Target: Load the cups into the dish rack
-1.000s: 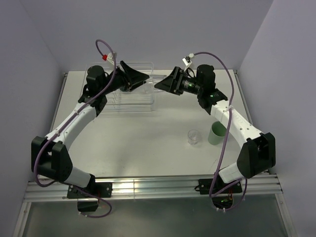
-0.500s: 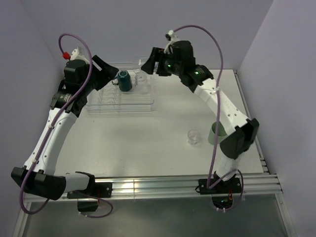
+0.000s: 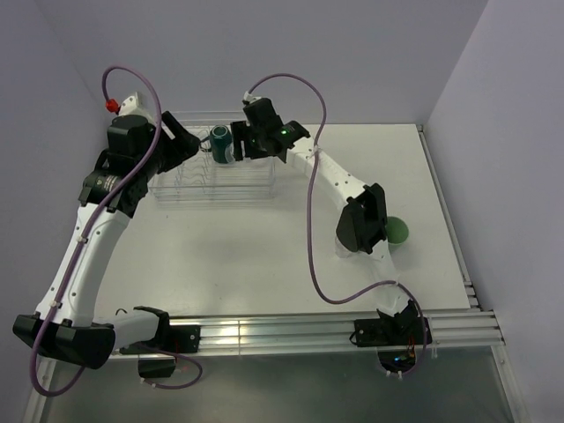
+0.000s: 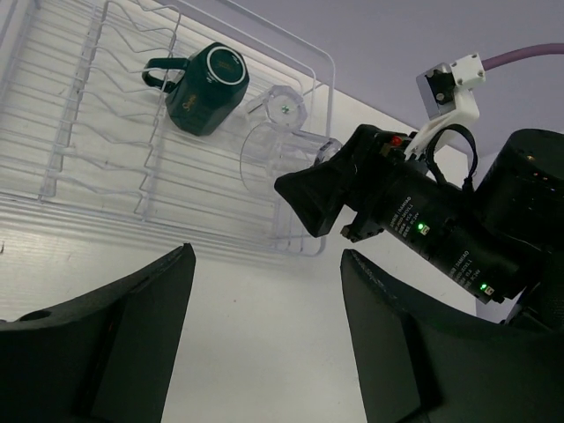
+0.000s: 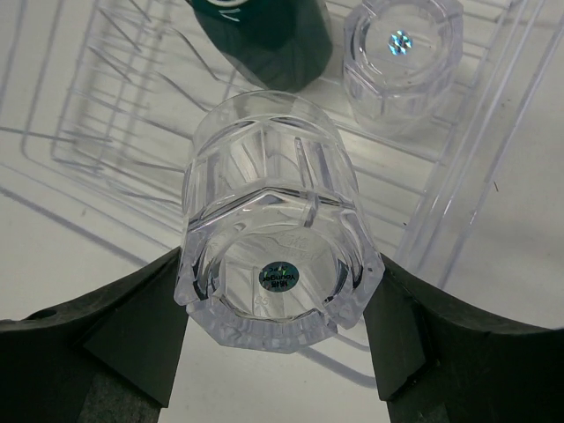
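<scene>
The right gripper (image 5: pixel 278 295) is clamping a faceted clear glass tumbler (image 5: pixel 273 203) just above the thin-wired, see-through dish rack (image 4: pixel 88 176), where a glossy dark green mug (image 4: pixel 207 88) and another faceted tumbler (image 5: pixel 401 53) are sitting bases up, while the left gripper (image 4: pixel 264 352) is hovering nearby, jaws apart and empty.

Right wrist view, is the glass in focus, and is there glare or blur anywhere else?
Right wrist view: clear tumbler sharp between the jaws, a bright glint on the base of the second tumbler. Left wrist view: dish rack crisp, its own jaws dark and soft. Top view: even light, faint shadows.
</scene>
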Available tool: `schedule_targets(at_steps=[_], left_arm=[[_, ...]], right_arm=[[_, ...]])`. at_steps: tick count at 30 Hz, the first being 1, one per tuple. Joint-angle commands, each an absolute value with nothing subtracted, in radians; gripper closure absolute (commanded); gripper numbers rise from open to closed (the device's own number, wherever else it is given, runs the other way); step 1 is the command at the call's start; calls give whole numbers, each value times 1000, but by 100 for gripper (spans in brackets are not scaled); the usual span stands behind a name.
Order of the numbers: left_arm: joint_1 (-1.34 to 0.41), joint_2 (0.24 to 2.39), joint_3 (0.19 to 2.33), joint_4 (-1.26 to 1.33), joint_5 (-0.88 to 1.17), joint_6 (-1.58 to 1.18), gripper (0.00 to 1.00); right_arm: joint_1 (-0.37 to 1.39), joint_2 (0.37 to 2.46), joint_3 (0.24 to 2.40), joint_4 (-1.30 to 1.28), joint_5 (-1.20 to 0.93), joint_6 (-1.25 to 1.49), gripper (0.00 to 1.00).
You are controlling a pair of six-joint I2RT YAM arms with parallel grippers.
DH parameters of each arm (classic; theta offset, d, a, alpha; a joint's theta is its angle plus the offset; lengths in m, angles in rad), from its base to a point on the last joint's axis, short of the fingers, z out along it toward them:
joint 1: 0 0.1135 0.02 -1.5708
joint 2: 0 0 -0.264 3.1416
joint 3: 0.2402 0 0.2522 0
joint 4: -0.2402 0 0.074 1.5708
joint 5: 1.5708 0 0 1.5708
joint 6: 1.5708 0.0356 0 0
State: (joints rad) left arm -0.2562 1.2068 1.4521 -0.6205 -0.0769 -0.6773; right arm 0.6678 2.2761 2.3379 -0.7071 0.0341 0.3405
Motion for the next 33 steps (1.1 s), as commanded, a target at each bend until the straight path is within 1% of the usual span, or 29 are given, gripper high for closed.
schedule_targets(at_steps=[1,8,12,30,33], left_arm=[[-247,1177,1440,-630,-77,-624,26],[-242,1178,1404,-609,-37,-617,27],[-242,1183,1396,-604,-26,-614,27],[-235,1204,1374,-595,-8,-603,27],[-235,1207,1373,-594,-8,-603,28]], right_arm=[[686,2243,2353,-669,104,296,100],[703,2270,2283,-670,164,279,100],[701,2318,2307,-709,189,270,100],[699,2393,2352,-778,251,258,100],[699,2398,2358,-781,258,255,98]])
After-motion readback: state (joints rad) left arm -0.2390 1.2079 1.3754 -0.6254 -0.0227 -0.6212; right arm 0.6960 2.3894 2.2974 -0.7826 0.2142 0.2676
